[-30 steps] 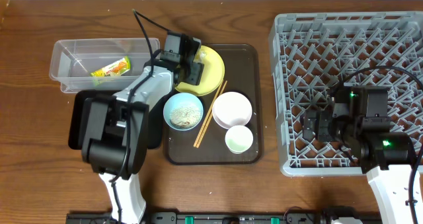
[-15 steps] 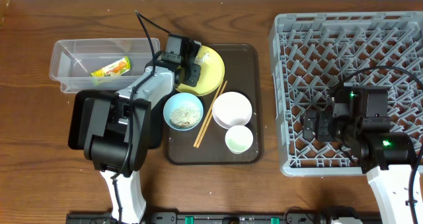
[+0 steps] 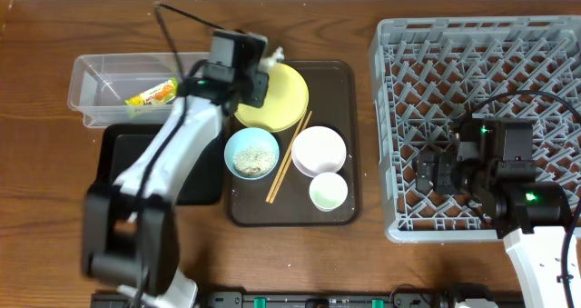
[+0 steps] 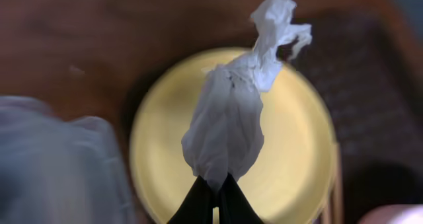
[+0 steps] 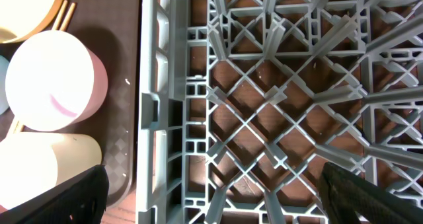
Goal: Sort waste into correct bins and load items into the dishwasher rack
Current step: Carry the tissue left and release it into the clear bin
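1. Left gripper point(image 4: 215, 192) is raised off the yellow plate point(image 3: 274, 99) compared with a second ago, when it was set low at the plate's rim with jaws apart. Nothing else on the table is seen to have shifted.
2. Left jaws are now clamped together on the bottom end of a crumpled tissue point(image 4: 228, 118). The tissue is held clear above the plate, not touching it.
3. Tissue's long axis is carried straight out from the fingertips, in line with the fingers, and the free end is twisted.
4. Right gripper point(image 3: 434, 173) is spread wide with nothing held. It is parked over the near-left part of the grey rack point(image 3: 545, 35), well apart from the waste.
5. Key relation: the clear tub point(image 3: 91, 72) is found to the left of the held tissue, just beside the plate. The black tray point(image 3: 111, 154) is set left and nearer the arm's base. Both bins are closer to the left arm.
6. A snack wrapper point(image 3: 152, 94) is already seen in the tub, so the tub is judged the likely drop spot for the tissue. This is a judgement only.
7. Rice scraps are left in the blue bowl point(image 3: 251, 152). White bowl point(image 3: 319, 150), cup point(image 3: 328, 192) and chopsticks point(image 3: 289, 159) are left on the brown tray point(image 3: 349, 126), and nothing is seen loaded in the rack.
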Robot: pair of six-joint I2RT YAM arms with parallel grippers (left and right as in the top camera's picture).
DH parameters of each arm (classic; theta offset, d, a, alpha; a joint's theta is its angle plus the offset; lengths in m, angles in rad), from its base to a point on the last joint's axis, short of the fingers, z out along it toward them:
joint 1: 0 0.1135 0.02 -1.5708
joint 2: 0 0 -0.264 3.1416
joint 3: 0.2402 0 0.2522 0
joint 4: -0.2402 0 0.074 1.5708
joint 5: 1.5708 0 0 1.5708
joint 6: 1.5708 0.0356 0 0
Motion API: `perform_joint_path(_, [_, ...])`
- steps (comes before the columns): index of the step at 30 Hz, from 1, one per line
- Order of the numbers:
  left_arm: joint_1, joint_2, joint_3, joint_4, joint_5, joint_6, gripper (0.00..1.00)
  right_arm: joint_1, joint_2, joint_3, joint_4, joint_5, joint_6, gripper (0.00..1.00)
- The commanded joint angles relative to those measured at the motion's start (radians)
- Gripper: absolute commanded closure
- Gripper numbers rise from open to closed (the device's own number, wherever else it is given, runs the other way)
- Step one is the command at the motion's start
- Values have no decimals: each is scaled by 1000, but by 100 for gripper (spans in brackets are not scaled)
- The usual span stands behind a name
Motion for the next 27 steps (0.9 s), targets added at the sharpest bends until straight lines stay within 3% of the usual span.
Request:
perform_joint_path(1, [39, -89, 1, -28, -76, -60, 94, -5, -2, 20, 3, -5, 1, 1])
perform_joint_path(5, [114, -146, 1, -71, -79, -71, 94, -5, -2, 20, 4, -5, 1, 1])
perform_joint_path(13, [276, -108, -5, -142, -77, -258, 94, -4, -2, 20, 3, -5, 2, 1])
perform_joint_path(19, [308, -46, -5, -152, -71, -277, 93, -5, -2, 20, 3, -6, 2, 1])
perform_joint_path(21, [308, -26, -5, -151, -72, -277, 84, -4, -2, 20, 3, -6, 2, 1])
perform_joint_path(24, [308, -8, -5, -151, -71, -277, 83, -4, -2, 20, 3, -6, 2, 1])
perform_joint_path(27, [308, -16, -4, -149, -71, -277, 68, -4, -2, 20, 3, -6, 2, 1])
